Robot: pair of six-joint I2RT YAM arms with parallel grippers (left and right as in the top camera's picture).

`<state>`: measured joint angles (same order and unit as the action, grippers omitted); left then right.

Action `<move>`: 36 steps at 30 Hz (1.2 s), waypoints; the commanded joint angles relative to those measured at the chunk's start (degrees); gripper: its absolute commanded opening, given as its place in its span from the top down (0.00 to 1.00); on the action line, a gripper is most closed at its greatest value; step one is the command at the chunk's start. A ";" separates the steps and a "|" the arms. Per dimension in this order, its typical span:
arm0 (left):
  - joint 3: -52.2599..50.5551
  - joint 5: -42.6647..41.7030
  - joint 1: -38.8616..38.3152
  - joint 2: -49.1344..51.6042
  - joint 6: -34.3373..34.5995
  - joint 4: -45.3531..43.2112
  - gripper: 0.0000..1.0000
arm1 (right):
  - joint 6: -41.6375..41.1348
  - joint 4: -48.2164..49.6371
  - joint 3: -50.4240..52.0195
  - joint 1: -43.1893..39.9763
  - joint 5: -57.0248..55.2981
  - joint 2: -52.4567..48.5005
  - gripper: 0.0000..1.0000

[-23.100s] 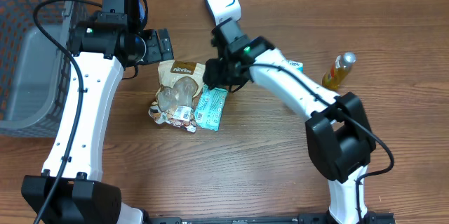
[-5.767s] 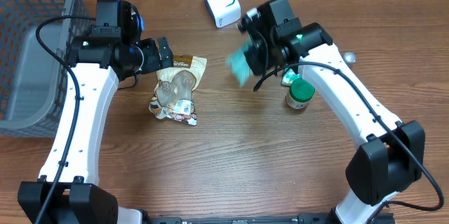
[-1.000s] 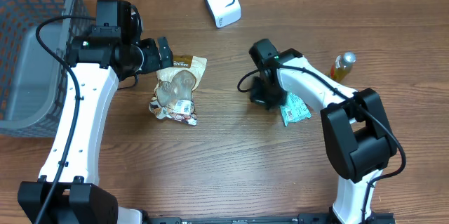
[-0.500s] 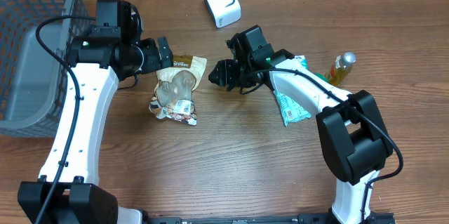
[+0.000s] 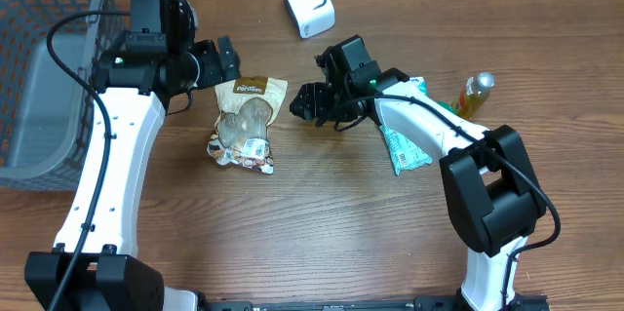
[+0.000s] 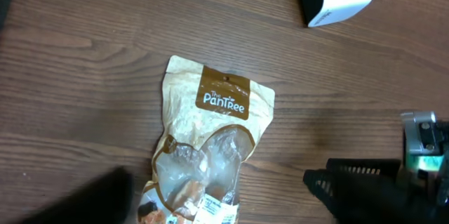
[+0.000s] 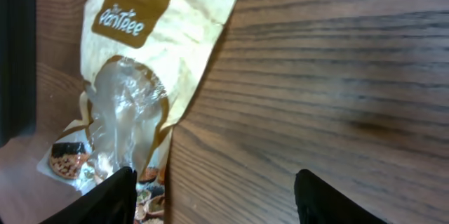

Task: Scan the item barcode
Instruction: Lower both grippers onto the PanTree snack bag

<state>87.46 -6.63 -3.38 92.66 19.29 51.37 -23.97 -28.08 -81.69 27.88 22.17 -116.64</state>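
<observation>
Scanning of the teal packet [image 5: 408, 150] looks done; it lies beside the right arm. The brown pouch [image 5: 246, 121], mid-table, seems next for the scanner [image 5: 308, 2] at the far edge. The right gripper [image 5: 300, 106] hovers just beside the pouch, fingers spread and empty, but the left one must take the pouch. The left gripper [image 5: 222, 58] is also spread; half a second ago it sat nearer the pouch

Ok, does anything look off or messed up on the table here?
Only minor things: the brown snack pouch is crumpled and folded at its lower end, and the teal packet lies partly under the right arm. Nothing looks spilled or torn.
</observation>
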 commanded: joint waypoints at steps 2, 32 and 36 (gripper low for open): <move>-0.79 1.22 -0.74 3.04 -0.44 1.42 0.96 | 0.26 0.61 -0.87 -0.42 -3.34 -0.39 0.32; -1.49 -2.12 -9.51 24.04 -3.48 -6.40 0.96 | 0.24 -1.20 -0.87 -3.06 -4.15 -0.39 0.24; -1.33 2.84 -11.58 23.85 -2.67 -6.47 0.96 | 0.24 -3.17 -0.87 -4.90 -4.11 -0.39 0.23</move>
<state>86.37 -7.20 -13.85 115.55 17.37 45.10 -23.94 -30.72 -81.69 24.43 18.63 -116.64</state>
